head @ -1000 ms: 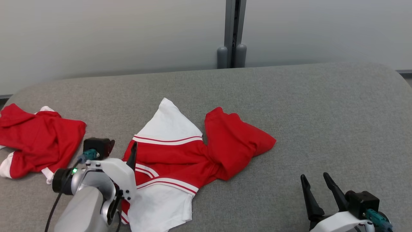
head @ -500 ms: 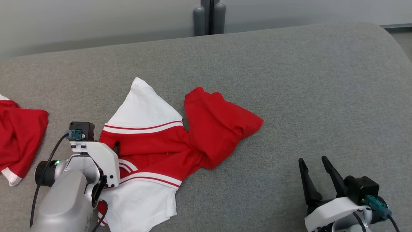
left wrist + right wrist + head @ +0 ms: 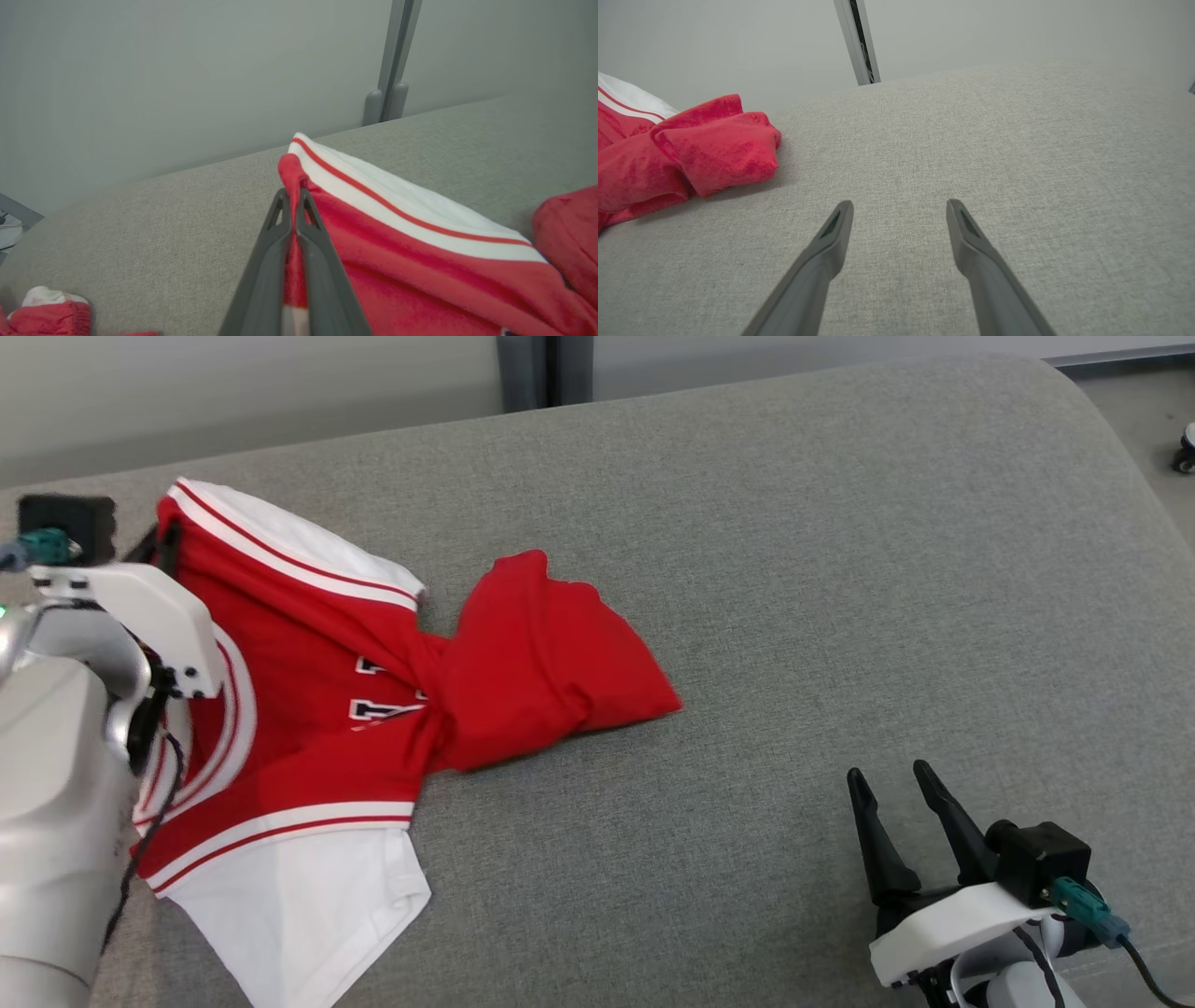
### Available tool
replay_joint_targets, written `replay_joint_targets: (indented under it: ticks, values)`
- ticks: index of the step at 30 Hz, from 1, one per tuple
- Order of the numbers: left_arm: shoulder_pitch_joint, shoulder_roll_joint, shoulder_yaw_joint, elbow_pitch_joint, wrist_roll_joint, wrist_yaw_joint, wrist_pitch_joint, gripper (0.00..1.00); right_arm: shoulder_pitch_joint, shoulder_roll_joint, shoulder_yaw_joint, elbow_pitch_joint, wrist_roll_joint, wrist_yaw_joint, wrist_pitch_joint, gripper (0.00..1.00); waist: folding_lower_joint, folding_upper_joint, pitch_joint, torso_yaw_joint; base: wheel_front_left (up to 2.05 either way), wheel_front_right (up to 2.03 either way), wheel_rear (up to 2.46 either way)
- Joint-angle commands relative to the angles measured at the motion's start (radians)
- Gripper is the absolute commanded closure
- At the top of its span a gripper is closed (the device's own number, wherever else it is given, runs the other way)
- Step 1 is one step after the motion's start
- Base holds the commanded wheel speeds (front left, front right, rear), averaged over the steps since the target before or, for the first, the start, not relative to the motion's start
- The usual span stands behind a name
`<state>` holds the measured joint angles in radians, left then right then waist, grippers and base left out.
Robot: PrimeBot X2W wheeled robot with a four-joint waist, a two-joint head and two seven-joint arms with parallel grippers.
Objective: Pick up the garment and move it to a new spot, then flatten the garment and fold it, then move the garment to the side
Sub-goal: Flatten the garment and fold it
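- Left fingers (image 3: 268, 254) were clamped together on a red fold of the garment (image 3: 308, 681), right beside its white striped band. Right fingers (image 3: 822, 261) stood apart with nothing between them, parked low over bare cushion.
- Wall (image 3: 187, 70): pale and plain, behind everything.
- Cushion (image 3: 794, 569): grey fabric top with a rounded far-right corner. Its middle and right were bare.
- Garment: red with white panels and striped trim, on the left part of the cushion.
  - The pinched edge was raised at the far left and the rest draped down from it.
  - A white panel lay flat toward the near edge.
  - A bunched red section twisted out toward the middle and rested on the cushion.
  - Lettering on the front was partly hidden in a fold; couldn't read it.
- Second cloth (image 3: 51, 312): a red-and-white scrap in the low corner of the left wrist view, well apart from the gripped piece.
- Post (image 3: 537, 369): grey upright against the wall, behind the cushion.
- Step, my read: flattening, pulling the garment's edge out to spread it. Grip was made, but most of the cloth was in contact with the cushion.
- Next move, my read:
  - Open the left gripper (image 3: 292, 193) and let go of the edge, leaving the garment on the left part of the cushion.

  - Right gripper (image 3: 892, 782) was free to take a second corner for flattening.
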<state>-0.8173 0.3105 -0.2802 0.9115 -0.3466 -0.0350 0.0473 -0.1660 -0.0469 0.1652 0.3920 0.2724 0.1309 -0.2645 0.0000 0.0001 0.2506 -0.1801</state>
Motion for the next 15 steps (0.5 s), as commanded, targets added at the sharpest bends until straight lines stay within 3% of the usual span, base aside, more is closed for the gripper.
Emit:
replay_joint_targets:
  ticks: [1, 6, 8, 15]
  values:
    - [-0.036, 0.027, 0.01, -0.006, 0.005, 0.008, -0.018, 1.0, -0.008, -0.007, -0.008, -0.003, 0.007, 0.0, 0.0, 0.0, 0.0, -0.0001, 0.009, -0.015, 0.0, 0.0, 0.0]
    - [-0.089, 0.079, 0.023, 0.0, 0.013, 0.009, -0.096, 1.0, -0.006, -0.007, -0.007, -0.006, 0.019, 0.0, 0.0, 0.0, 0.0, -0.0001, 0.021, -0.038, 0.0, 0.0, 0.0]
    - [-0.092, 0.086, 0.035, 0.005, 0.011, 0.027, -0.155, 0.0, -0.008, -0.007, -0.006, -0.008, 0.018, 0.0, 0.0, 0.0, 0.0, -0.0001, 0.025, -0.042, 0.0, 0.0, 0.0]
    - [-0.012, 0.031, 0.047, 0.067, -0.013, 0.053, -0.275, 0.0, -0.003, -0.007, -0.016, -0.006, 0.015, 0.0, 0.0, 0.0, 0.0, -0.0001, 0.0, -0.017, 0.0, 0.0, 0.0]
